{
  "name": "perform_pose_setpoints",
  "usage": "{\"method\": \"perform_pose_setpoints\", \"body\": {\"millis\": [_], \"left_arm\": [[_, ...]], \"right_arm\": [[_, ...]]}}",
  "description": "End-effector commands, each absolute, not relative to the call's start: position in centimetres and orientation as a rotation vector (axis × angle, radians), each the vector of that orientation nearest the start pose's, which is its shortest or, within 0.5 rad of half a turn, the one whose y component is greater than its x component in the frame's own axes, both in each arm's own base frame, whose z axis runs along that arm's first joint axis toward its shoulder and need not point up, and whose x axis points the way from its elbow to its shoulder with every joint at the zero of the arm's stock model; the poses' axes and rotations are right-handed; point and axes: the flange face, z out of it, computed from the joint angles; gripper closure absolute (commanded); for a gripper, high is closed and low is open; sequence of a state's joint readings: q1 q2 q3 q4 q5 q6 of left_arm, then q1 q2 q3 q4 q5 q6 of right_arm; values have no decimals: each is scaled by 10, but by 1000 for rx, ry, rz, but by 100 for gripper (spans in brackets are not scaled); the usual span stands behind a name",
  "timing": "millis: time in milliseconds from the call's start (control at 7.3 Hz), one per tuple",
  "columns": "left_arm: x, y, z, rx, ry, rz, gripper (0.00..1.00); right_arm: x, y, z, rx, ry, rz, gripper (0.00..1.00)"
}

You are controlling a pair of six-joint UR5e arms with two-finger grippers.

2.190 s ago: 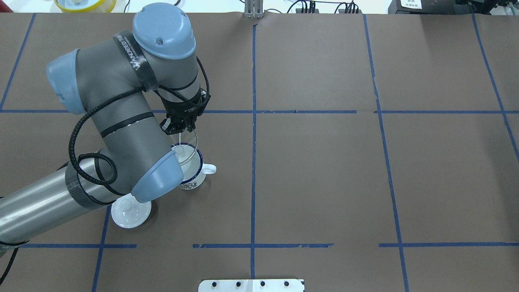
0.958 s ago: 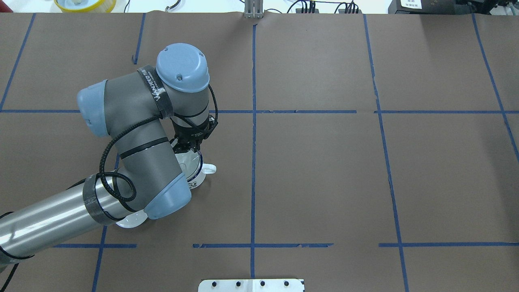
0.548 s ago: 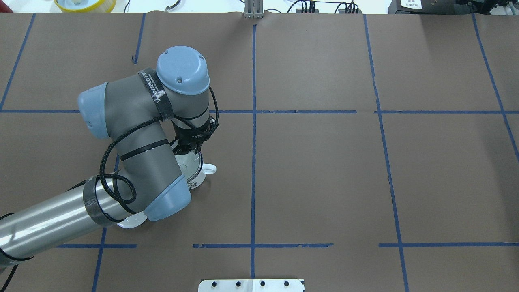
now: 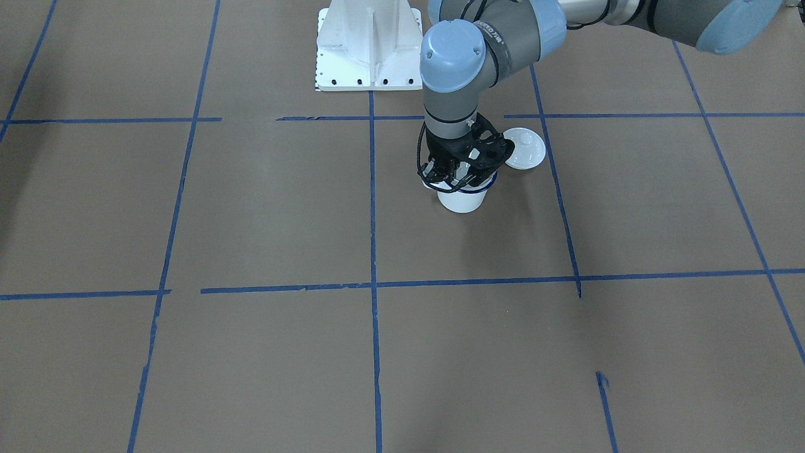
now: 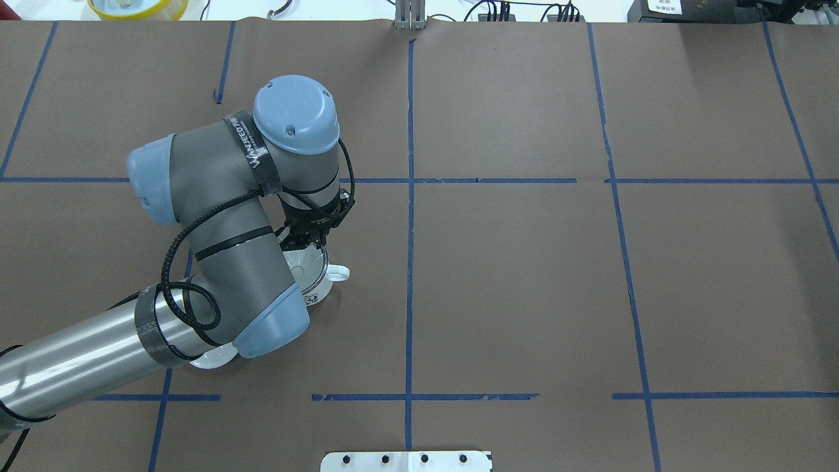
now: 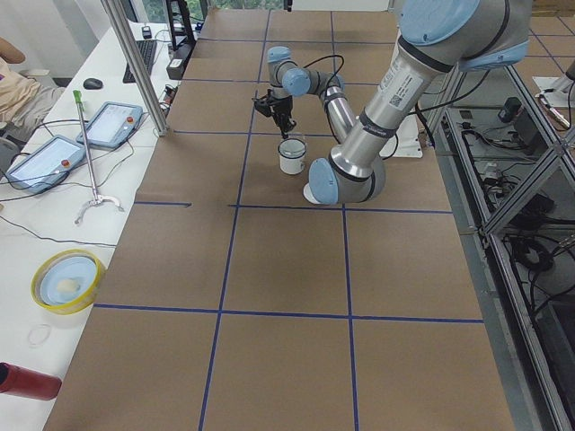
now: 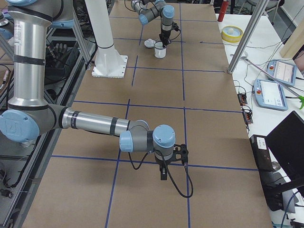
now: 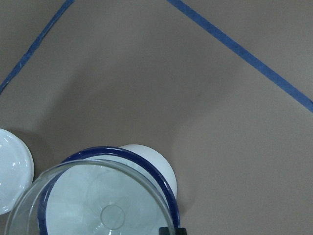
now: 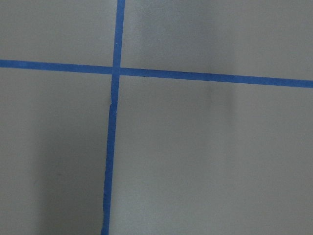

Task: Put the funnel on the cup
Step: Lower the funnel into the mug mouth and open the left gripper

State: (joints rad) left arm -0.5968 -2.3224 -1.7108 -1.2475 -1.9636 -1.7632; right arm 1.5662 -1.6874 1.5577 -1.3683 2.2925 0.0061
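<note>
The white mug with a dark blue rim (image 4: 462, 200) stands on the table, its handle showing in the overhead view (image 5: 337, 273). The clear funnel (image 8: 98, 205) sits with its cone inside the mug's blue rim (image 8: 146, 164). It also shows in the overhead view (image 5: 307, 265). My left gripper (image 4: 454, 181) is right above the mug, shut on the funnel's rim, with one fingertip (image 8: 171, 231) at the wrist view's bottom edge. My right gripper (image 7: 164, 173) hangs low over bare table far from the mug. I cannot tell if it is open or shut.
A round white knobbed lid (image 4: 525, 151) lies close beside the mug, partly under my left arm in the overhead view (image 5: 213, 357). The white robot base (image 4: 368, 44) stands behind. Blue tape lines cross the brown table.
My left arm has swung over and lowered the funnel from above the mug into its rim. Over the last second it has moved down.
</note>
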Motion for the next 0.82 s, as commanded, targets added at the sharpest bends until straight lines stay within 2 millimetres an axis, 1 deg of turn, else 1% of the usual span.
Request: {"method": "perform_pose_setpoints", "body": {"millis": [0,411,548,685], "left_arm": [[503,-457,195,-265,631,-644,100],[504,-457,197,-266,627,-645,100],[505,-457,198,-267,625,-644,8],[505,-457,198,-267,623,-645,0]], "right_arm": [[65,-445,702,67,-723,-25,0],[65,-445,702,67,-723,-25,0],[66,-445,703,65,-721,-25,0],[65,-445,702,67,-723,-25,0]]}}
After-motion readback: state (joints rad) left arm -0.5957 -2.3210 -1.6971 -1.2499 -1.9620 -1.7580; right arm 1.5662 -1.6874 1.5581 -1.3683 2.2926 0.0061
